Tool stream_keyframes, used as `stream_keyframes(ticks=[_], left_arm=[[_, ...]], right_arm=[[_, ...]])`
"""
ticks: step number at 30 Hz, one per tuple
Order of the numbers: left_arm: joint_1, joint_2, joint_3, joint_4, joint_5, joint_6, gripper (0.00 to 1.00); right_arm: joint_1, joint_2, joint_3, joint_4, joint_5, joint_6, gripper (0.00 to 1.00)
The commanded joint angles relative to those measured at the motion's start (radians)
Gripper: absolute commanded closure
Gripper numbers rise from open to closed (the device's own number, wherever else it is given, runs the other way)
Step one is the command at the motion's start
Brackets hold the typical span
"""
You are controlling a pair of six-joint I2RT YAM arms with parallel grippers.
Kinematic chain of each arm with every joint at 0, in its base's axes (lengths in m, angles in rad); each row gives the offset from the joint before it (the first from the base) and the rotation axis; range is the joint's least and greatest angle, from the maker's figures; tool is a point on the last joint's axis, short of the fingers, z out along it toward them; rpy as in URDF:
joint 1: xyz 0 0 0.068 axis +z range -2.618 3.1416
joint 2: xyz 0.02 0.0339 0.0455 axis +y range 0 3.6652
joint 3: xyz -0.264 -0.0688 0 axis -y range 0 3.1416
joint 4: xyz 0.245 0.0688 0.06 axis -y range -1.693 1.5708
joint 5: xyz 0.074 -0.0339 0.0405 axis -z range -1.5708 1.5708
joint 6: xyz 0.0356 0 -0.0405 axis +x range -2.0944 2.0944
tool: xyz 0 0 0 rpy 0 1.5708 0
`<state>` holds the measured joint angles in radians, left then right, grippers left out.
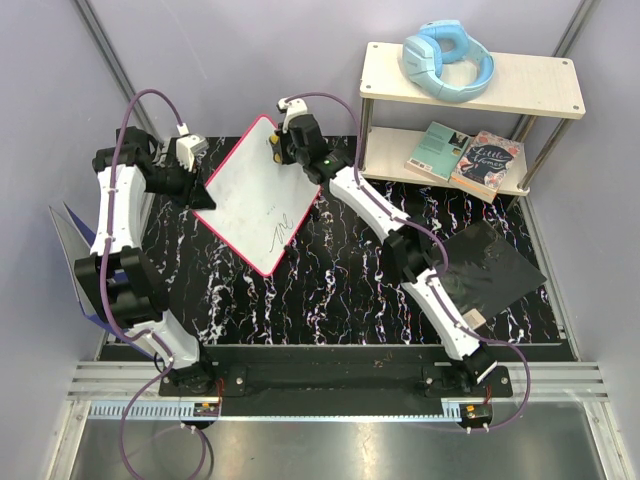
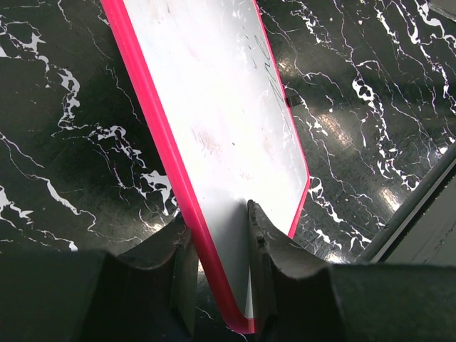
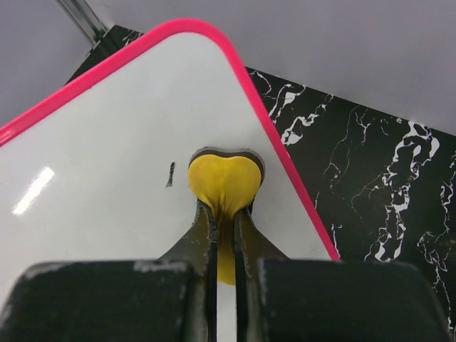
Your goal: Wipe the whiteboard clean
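A black marble-patterned table [image 1: 340, 300] fills the middle of the overhead view. A pale two-tier shelf [image 1: 520, 95] stands at the upper right.

The whiteboard [image 1: 255, 190] sits in the upper left-centre of that view, turned like a diamond and tipped up off the table. Its red-pink rim is bright against the dark top. I can't tell whether its low corner touches the table. A dark scribble [image 1: 285, 225] shows on its lower right part, and the rest looks mostly clean.

A flat black pad [image 1: 495, 265] lies at the right edge of the table. A blue-grey folder [image 1: 70, 235] leans at the far left, beside the left arm. Light blue headphones [image 1: 450, 60] rest on the top shelf. Below them are a teal book [image 1: 438, 150] and a darker book [image 1: 488, 162], side by side.

The left gripper [image 2: 217, 228] pinches the board's rim at its left corner, one finger on each face. The right gripper [image 3: 222, 214] is squeezed tight on a yellow eraser [image 3: 222, 182]. The eraser's dark pad is set against the board near the top corner, just beside a tiny dark mark [image 3: 170, 174].
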<state>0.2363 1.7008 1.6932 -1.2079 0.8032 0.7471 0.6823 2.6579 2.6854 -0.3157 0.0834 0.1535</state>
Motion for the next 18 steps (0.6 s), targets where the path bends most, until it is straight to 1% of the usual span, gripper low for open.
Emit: stream_keyframes(ticks=[1, 5, 7, 10, 18], left_arm=[[-0.031, -0.067, 0.020, 0.123, -0.002, 0.149, 1.00], [-0.031, -0.059, 0.019, 0.123, -0.002, 0.144, 1.00], [-0.031, -0.058, 0.017, 0.122, -0.004, 0.140, 1.00], [-0.031, -0.055, 0.016, 0.123, -0.007, 0.132, 1.00], [-0.029, -0.035, 0.020, 0.123, -0.044, 0.110, 1.00]], right_arm=[[0.123, -0.010, -0.004, -0.098, -0.071, -0.063, 1.00], [0.161, -0.029, -0.053, -0.092, -0.070, -0.100, 1.00], [0.161, -0.038, -0.081, -0.097, -0.079, -0.083, 1.00], [0.160, -0.073, -0.166, -0.095, -0.076, -0.025, 1.00], [0.134, -0.185, -0.470, -0.071, -0.022, 0.162, 1.00]])
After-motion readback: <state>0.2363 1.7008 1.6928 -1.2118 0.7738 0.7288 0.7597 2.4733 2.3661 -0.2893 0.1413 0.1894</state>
